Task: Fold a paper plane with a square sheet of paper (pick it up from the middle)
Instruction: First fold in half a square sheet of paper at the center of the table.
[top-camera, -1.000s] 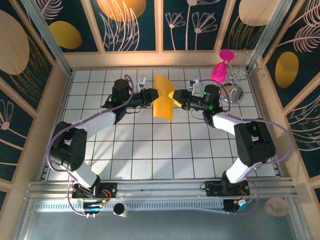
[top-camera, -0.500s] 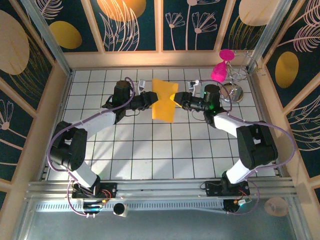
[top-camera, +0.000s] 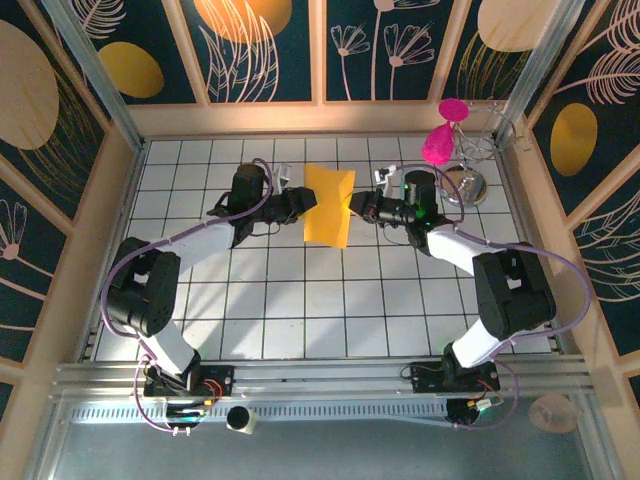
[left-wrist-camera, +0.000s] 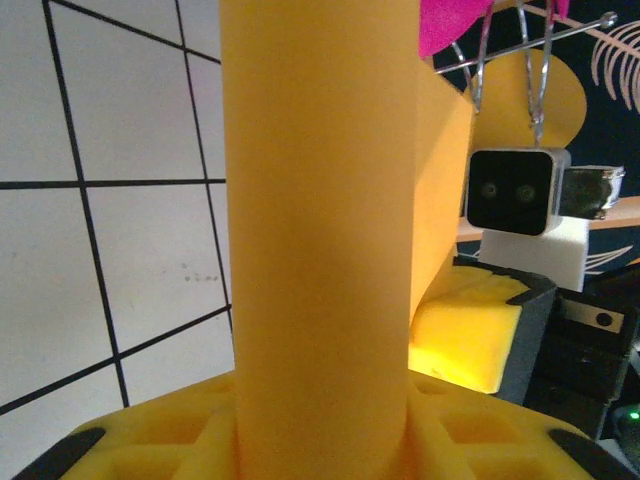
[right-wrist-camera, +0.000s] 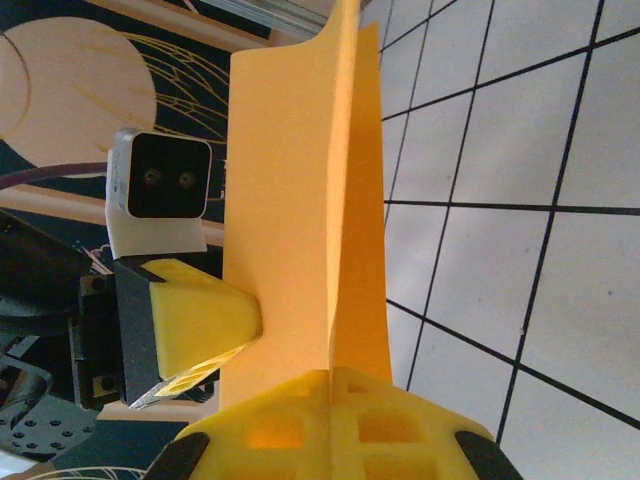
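Note:
The square sheet of paper (top-camera: 328, 205) is orange-yellow, folded double, and held upright in the air over the back middle of the table. My left gripper (top-camera: 305, 197) is at its left edge. In the left wrist view the paper (left-wrist-camera: 320, 200) rises as a rounded fold from between the left gripper's (left-wrist-camera: 325, 420) jaws. My right gripper (top-camera: 352, 207) is at the right edge. In the right wrist view the right gripper's (right-wrist-camera: 333, 400) jaws are pressed together on the creased paper (right-wrist-camera: 290, 180), and one left fingertip (right-wrist-camera: 200, 320) touches its far face. The paper plane is out of view.
A pink object (top-camera: 438, 143) hangs on a wire stand (top-camera: 480, 140) at the back right, beside a shiny round metal piece (top-camera: 466, 186). Wooden walls (top-camera: 100, 200) ring the white tiled table (top-camera: 330, 320). The front tiles lie free.
The right gripper has closed onto the paper's right edge. Both grippers and the paper have drifted slightly downward, and the sheet now faces the top camera more squarely.

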